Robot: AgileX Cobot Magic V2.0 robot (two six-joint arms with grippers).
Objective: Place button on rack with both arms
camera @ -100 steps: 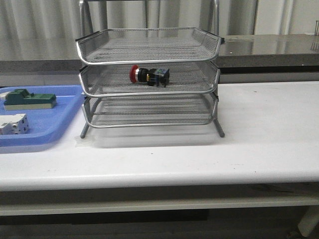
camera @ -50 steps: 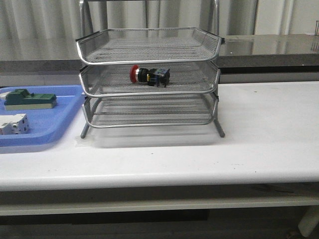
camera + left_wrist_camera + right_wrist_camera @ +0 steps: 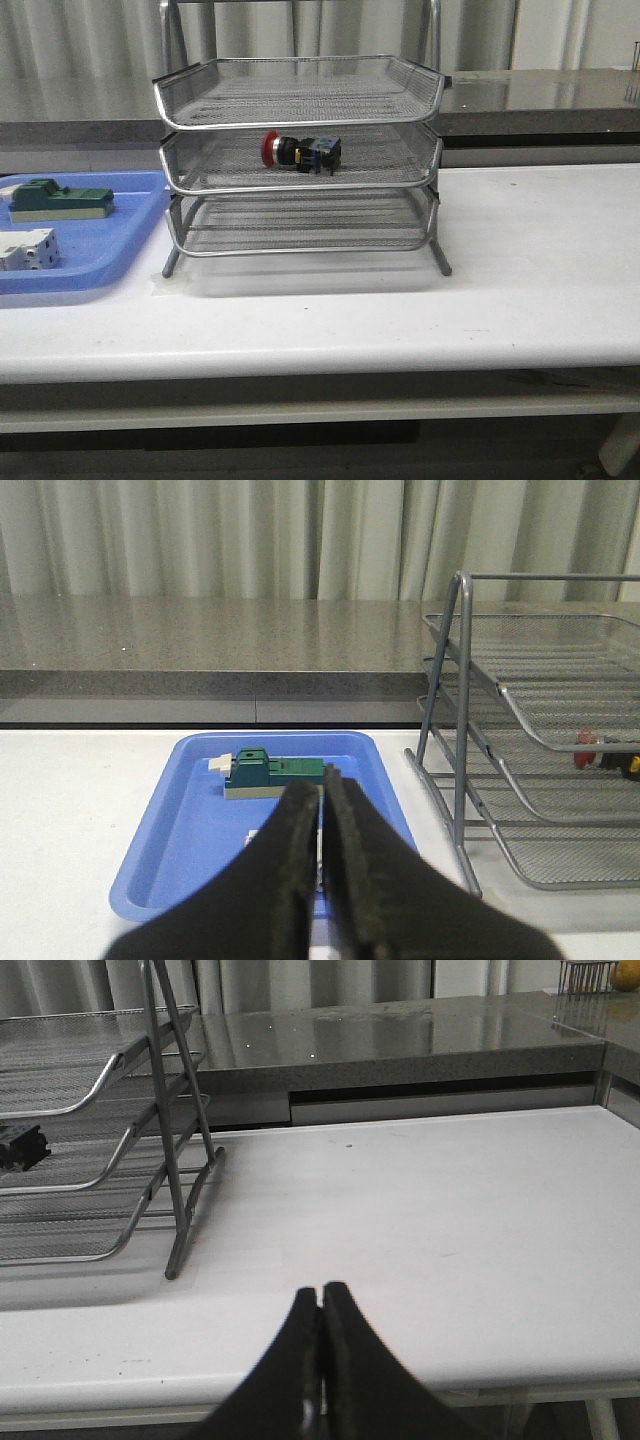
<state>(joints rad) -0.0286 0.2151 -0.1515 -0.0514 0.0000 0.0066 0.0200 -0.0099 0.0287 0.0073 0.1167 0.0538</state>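
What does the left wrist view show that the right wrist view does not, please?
Only the left wrist view shows the blue tray with a green block in it, the button's red head in the rack's middle tier, and the left gripper, shut on nothing. Only the right wrist view shows the bare stretch of white table beside the rack and the right gripper, also shut and empty. Both show the rack, the button and the grey counter behind.
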